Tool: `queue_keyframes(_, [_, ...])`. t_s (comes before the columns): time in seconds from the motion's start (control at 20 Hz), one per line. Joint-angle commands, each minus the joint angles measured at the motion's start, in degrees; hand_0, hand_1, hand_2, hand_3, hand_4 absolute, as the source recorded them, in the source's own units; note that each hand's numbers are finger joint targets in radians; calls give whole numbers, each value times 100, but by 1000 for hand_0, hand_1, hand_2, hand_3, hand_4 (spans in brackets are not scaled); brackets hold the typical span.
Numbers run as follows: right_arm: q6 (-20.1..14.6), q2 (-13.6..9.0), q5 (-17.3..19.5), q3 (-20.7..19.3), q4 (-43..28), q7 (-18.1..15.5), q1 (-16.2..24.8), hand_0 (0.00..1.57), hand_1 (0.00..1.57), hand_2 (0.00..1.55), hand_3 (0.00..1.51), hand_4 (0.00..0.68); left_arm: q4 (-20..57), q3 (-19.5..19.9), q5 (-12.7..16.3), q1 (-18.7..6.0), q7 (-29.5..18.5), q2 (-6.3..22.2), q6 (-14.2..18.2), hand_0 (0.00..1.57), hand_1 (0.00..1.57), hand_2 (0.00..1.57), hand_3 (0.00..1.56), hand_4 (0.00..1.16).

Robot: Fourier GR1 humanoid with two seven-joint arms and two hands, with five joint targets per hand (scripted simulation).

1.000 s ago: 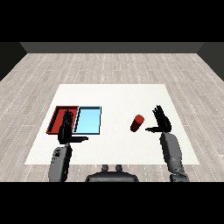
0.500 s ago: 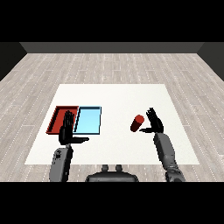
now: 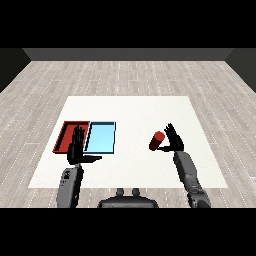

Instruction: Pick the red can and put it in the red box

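Head view: the red can [image 3: 156,140] stands tilted on the white table [image 3: 135,112], right of the light blue tray [image 3: 101,138] and red tray [image 3: 68,135]. The right hand [image 3: 173,139], fingers spread, is just beside it. The left hand [image 3: 77,149], fingers straight, overlaps the red tray.

2 trays [image 3: 68,150] side by side, table [image 3: 130,107] left; can [image 3: 156,140] well right, right hand [image 3: 174,141] just beside.

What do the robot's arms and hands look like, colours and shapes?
Both forearms are grey, smooth, rounded tubes that come in from the lower corners. Each ends in a black hand with slim fingers and a thumb: the left hand and the right hand. No cables or sleeves are visible.
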Motion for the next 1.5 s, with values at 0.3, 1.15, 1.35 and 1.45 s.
queue_keyframes(0.3, [223,31,133,-1,1204,-500,-534,0,0,0,0,0,119,-227,-200,480,-571,-189,-48,0,0,0,0,0])
queue_keyframes(1.15, [-275,498,70,68,1374,-149,-1173,0,0,0,0,0,-223,-13,3,238,-26,-2,-10,0,0,0,0,0])
queue_keyframes(1.35, [-643,674,401,258,1572,-591,-935,0,0,0,0,0,495,120,13,-384,-169,28,-11,0,0,0,0,0])
queue_keyframes(1.45, [-731,416,468,159,1962,-623,-1159,0,0,0,0,0,-19,-101,-185,-84,71,-133,251,0,0,0,0,0])
